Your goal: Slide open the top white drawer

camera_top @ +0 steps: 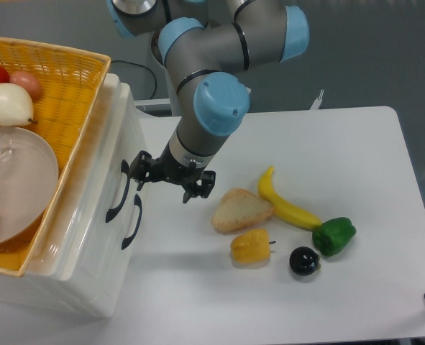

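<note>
At the near left edge of the desk [356, 144] stands a glossy white plastic cabinet with two drawers, each a deep tray with a black curved handle on its front. The lower drawer [101, 269] carries its handle [133, 222] nearest the camera; the top white drawer [90, 208] sits directly above it, closed, with its own handle [118, 191] just behind. On the bare white surface to the right lie smooth, toy-like foods: a black round fruit [304, 261], a yellow pepper [251, 246], a green pepper [334, 236], a tan bread slice [241, 210] and a curved banana [286, 202]. Farther back, the hand [166, 180] hangs from the grey and blue arm [208, 108] with its fingers spread apart, holding nothing; one fingertip lies just beside the upper handle, though contact cannot be confirmed. To perform the step well, the fingers should bracket the upper handle's bar, not the lower one, then close firmly and pull straight out along the drawer's travel, away from the cabinet front, avoiding any sideways load that could bind the tray. A yellow wicker basket [68, 79] of coarse weave rests on top at the rear left, holding a clear bowl [14, 183] and round fruit.
</note>
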You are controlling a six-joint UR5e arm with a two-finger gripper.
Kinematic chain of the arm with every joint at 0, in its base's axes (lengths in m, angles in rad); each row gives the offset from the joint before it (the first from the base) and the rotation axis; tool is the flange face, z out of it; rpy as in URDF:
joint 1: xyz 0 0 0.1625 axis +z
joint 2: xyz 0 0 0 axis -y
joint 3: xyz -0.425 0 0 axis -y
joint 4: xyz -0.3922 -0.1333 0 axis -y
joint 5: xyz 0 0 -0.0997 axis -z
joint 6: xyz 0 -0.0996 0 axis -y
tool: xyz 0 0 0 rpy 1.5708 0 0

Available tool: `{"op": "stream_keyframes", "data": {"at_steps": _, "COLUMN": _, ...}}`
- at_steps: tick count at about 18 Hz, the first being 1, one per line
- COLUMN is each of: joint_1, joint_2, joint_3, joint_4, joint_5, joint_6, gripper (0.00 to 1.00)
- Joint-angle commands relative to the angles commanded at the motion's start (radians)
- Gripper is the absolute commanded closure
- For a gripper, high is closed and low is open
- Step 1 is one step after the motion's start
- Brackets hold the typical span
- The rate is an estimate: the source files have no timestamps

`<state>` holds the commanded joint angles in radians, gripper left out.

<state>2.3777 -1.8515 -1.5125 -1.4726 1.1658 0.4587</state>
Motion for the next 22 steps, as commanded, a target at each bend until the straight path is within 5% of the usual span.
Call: {"op": "stream_keyframes", "data": {"at_steps": 22, "joint_1": -0.018, "joint_2": -0.011, "joint_3": 0.000, "joint_4": 0.009, "joint_5": -0.035, "joint_6": 0.014, "gripper": 0.00}}
